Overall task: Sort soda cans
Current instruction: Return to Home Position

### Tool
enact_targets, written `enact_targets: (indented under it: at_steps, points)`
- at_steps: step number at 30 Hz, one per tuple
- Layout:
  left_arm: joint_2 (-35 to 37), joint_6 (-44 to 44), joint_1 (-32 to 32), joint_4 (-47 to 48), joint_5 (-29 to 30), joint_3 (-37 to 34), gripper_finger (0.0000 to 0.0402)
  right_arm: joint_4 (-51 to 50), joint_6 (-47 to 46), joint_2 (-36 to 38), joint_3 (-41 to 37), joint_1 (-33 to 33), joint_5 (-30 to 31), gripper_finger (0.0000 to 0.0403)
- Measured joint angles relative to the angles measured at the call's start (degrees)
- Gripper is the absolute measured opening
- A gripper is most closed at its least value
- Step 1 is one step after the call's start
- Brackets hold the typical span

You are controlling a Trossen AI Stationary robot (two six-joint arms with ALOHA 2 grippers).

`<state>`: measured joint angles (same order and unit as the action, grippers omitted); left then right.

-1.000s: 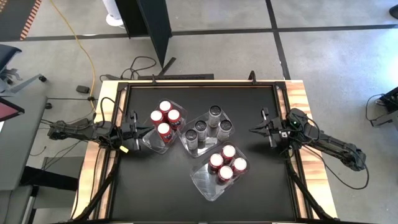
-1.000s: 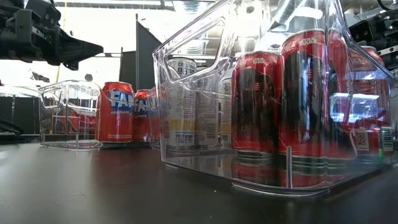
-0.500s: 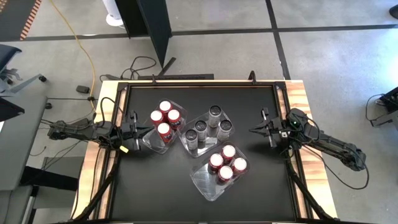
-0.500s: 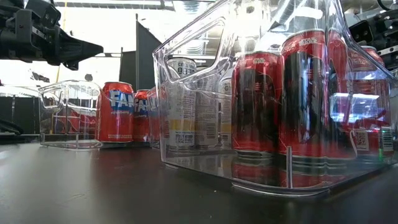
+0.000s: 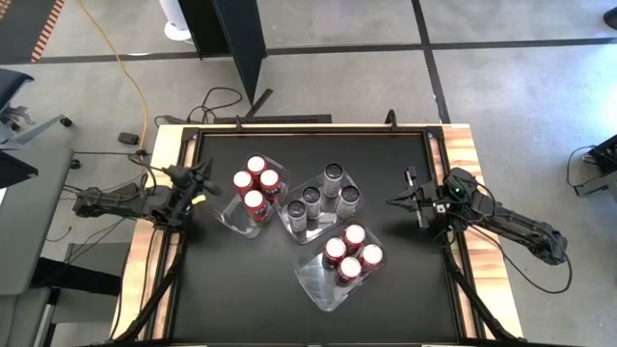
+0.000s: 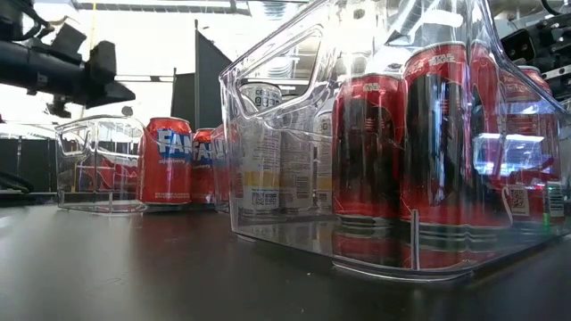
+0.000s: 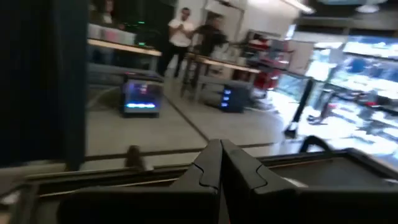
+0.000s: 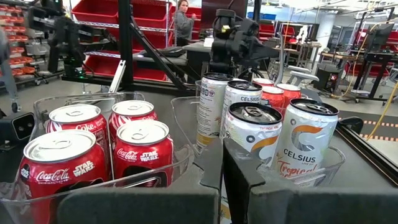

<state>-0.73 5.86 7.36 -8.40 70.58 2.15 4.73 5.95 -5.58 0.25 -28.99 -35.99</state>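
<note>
- Soda cans: twelve in all, sorted into three clear trays on the black table [image 5: 231, 289].
- Four red cans [image 5: 256, 184] with silver tops in the left tray [image 5: 229, 218], nearest the left arm; "FA…" lettering legible on one [image 6: 168, 160] in the low view.
- Four silver-grey cans [image 5: 323, 192] with dark tops in the middle tray [image 5: 292, 231]; "CELSIUS" printed on those seen from the right wrist [image 8: 305, 146].
- Four more red cans [image 5: 351, 251] in the near tray [image 5: 316, 281], closest to the front edge; Coca-Cola Star Wars labels [image 8: 52, 174] readable from the right wrist.
- All twelve upright, packed touching or just beside one another within each tray.
- Left gripper [image 5: 204, 180] at the table's left edge, beside the left tray, apart from it, raised above the tabletop in the low view [image 6: 116, 91]; fingers pressed together, holding nothing.
- Right gripper [image 5: 392, 200] near the right edge, pointing toward the middle tray, well apart from the cans; fingers nearly together, empty.
- Several people [image 7: 196, 34] standing in the room beyond the table.
</note>
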Motion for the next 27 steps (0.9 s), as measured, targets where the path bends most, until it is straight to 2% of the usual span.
enact_targets:
  at_steps: [2, 17, 27]
  points:
    - [0.0, -1.0, 0.0, 0.4, 2.2, 0.0, 0.0, 0.0, 0.0, 0.0, 0.0, 0.0, 0.0, 0.0031]
    - [0.0, -4.8, 0.0, 11.9, 2.6, 0.4, 0.0, 0.0, 0.0, 0.0, 0.0, 0.0, 0.0, 0.0031]
    - [0.0, -6.8, 0.1, 12.7, 1.8, 0.4, 0.0, 0.0, 0.0, 0.0, 0.0, 0.0, 0.0, 0.0031]
